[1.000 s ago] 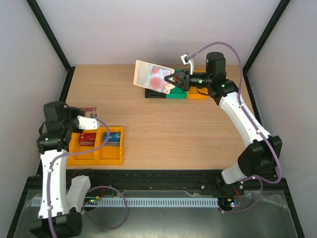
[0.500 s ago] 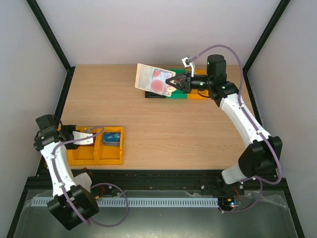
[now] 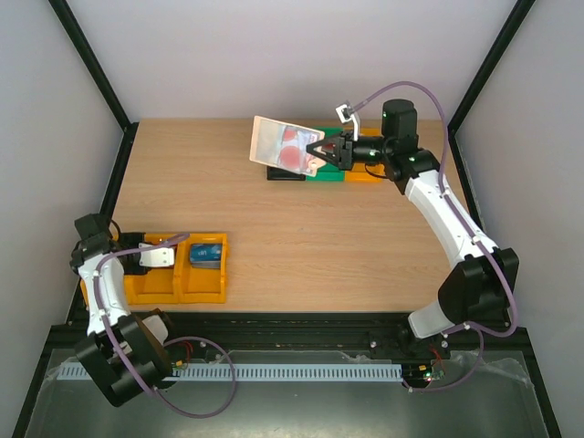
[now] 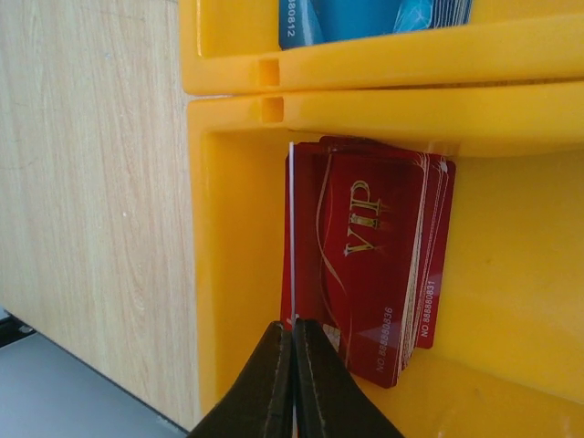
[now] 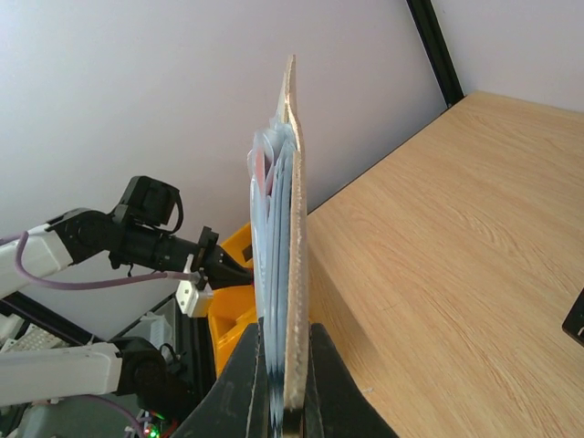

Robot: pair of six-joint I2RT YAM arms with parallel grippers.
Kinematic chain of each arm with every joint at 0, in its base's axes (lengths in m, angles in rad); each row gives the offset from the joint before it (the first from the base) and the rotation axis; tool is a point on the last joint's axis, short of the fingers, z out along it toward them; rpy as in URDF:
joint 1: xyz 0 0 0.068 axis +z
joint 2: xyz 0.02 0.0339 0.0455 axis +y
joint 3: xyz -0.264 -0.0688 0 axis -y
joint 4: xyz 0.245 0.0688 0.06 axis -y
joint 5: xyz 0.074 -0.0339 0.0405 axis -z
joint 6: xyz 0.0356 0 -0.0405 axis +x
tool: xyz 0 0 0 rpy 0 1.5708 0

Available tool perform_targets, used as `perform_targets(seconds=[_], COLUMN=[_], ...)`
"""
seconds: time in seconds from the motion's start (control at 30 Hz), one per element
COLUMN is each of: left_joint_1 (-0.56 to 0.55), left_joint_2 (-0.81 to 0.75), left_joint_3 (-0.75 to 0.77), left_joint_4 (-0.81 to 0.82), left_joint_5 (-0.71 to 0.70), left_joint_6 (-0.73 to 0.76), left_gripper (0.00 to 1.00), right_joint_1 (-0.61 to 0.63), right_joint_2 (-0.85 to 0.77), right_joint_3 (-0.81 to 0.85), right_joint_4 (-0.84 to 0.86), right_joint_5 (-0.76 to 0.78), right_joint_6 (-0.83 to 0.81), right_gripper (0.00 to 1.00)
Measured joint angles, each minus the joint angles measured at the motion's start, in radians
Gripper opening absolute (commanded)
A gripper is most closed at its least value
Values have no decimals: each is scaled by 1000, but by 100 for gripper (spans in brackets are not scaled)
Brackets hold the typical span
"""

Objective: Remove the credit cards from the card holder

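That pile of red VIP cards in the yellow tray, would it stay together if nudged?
Probably not: the red cards lie fanned, edges offset, so they'd likely slide apart. Their glossy faces look slippery. Each seems thin and stiff, and the yellow tray wall should stop them.

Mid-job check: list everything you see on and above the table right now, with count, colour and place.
card holder: one, cream outside, held open above the table's far middle
red VIP cards: stack, count unclear, left yellow bin
edge-on card: one, colour unclear, beside that stack
blue cards: several, right yellow bin
yellow bins: two, joined, near left
black bin, green bin, orange bin: one each, far edge
table: one, light wood
left gripper: shut on the edge-on card
right gripper: shut on the card holder
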Motion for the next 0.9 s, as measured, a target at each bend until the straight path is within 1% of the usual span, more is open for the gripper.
perform_targets(seconds=[0.23,0.4,0.7,0.83,0.9], left_joint_1=[0,-9,-11,-11,-11], left_joint_2=[71,69,47,46,46], left_joint_3=[-12,-34,-89,-93,-93], left_joint_4=[65,111,140,145,146], left_joint_5=[0,0,-2,-7,-10], left_joint_6=[2,5,8,9,10], left_gripper=[2,2,2,8,8], right_joint_1=[-8,-15,-19,-19,-19], right_joint_2=[20,20,37,37,37], right_joint_3=[7,7,15,15,15], right_joint_4=[-3,-3,-2,-2,-2], right_joint_5=[-7,-13,-42,-46,-47], right_joint_6=[-8,-8,-2,0,0], right_gripper=[2,1,2,2,2])
